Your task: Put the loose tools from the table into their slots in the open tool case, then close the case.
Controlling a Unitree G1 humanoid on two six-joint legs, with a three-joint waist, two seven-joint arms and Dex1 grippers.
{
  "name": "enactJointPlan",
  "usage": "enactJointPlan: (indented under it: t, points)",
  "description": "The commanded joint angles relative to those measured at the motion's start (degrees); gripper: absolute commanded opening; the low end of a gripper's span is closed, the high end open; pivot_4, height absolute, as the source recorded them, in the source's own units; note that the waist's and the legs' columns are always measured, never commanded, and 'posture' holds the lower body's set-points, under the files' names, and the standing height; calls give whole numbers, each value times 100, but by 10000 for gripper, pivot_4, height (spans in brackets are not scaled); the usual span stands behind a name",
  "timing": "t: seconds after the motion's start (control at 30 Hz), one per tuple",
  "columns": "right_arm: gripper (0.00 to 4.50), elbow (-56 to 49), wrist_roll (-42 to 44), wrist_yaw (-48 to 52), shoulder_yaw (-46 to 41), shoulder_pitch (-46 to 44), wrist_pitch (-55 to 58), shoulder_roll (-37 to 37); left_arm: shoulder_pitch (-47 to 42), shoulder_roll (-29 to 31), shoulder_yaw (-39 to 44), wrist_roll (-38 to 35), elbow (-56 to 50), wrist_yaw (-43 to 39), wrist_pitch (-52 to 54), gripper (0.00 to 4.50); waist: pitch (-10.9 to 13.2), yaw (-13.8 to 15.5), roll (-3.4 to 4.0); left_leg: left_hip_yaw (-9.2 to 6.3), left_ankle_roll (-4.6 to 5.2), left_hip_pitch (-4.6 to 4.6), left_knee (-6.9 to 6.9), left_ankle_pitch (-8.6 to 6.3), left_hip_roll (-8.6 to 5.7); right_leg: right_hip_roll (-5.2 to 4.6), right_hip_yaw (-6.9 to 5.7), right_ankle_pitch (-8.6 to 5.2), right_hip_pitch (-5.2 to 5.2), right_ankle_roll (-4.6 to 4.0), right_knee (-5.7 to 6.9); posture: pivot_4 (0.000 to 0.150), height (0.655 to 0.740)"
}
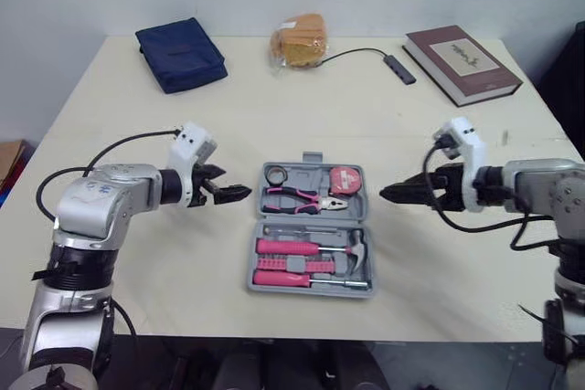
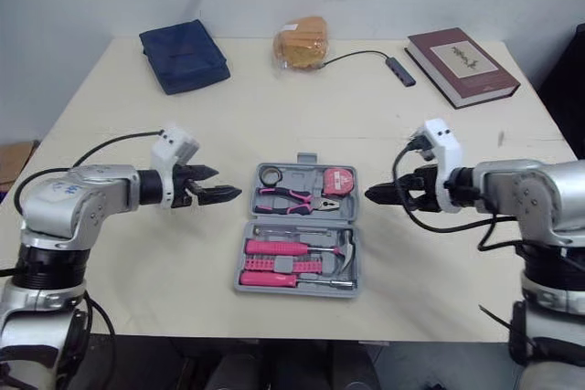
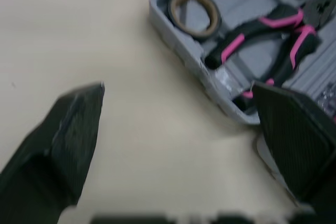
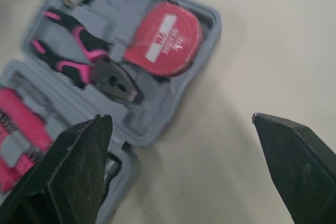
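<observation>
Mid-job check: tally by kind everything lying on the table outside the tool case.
Navy pouch: 1
Bagged bread: 1
Book: 1
Cabled adapter: 1
Total: 4

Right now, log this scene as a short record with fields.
Tool case: open, lying flat, not yet closed
In its slots: pliers, tape measure, tape roll, hammer, pink-handled drivers
Left gripper: open, left of case, empty
Right gripper: open, right of case, empty
Far end of table: blue pouch, wrapped bundle, cabled adapter, book
</observation>
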Motion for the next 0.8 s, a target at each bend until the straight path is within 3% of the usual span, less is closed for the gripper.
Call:
enactJointPlan:
  t: [0.03, 0.17, 0.27, 0.8]
  points:
    - [44591, 329, 412, -613, 100, -360, 103, 197, -290, -86, -92, 143, 190, 250, 102, 45000, 0, 2, 0, 1, 0, -5, 3, 1, -2, 0, 2, 2, -3, 3, 1, 1500, 7400]
    - [44591, 591, 474, -1155, 354, -502, 103, 335, -442, -233, -258, 176, 363, 335, 133, 45000, -1, 3, 1, 7, -2, -19, 4, 3, -2, 4, 3, 2, -19, 4, 4, 1500, 7400]
    - [44591, 730, 502, -1434, 430, -554, 103, 423, -440, -208, -355, 230, 401, 345, 149, 45000, 0, 3, 0, 5, -2, -83, 38, 5, -1, 5, 1, 6, -73, 10, 20, 1500, 7400]
    - [44591, 1275, 599, -2410, 307, -451, 103, 809, -204, -663, -396, 434, 792, 740, -117, 45000, -3, -7, -4, 16, 10, -71, 65, 12, -9, 4, 20, 13, -62, 22, 53, 1500, 7400]
